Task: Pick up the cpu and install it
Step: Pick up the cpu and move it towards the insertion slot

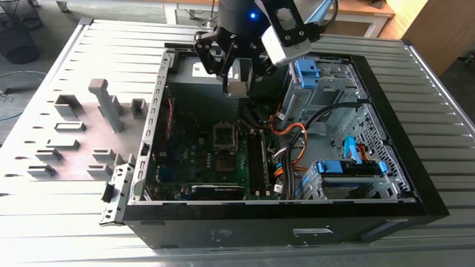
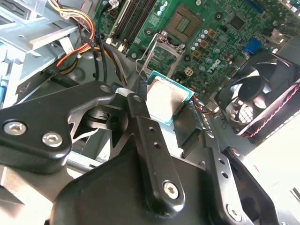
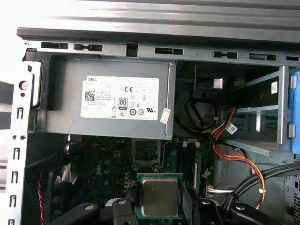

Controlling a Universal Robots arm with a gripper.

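Pincer (image 1: 237, 84) has the cpu (image 3: 159, 197) clamped by two opposite edges on my feed, silvery top facing the first wrist view. It's hanging in the air over the open case (image 1: 415, 183), above the motherboard (image 1: 200, 156), near the power supply (image 3: 112, 101) and not touching the socket (image 1: 224, 133), whose frame (image 2: 161, 49) stands open.

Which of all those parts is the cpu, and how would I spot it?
Start at the big open black computer case and look over its inside, where the robot's black hand hangs. The cpu is the small flat square held in its grip. Unlike the dark socket frame on the green board below, it has a plain silvery-grey metal top with a thin green edge.
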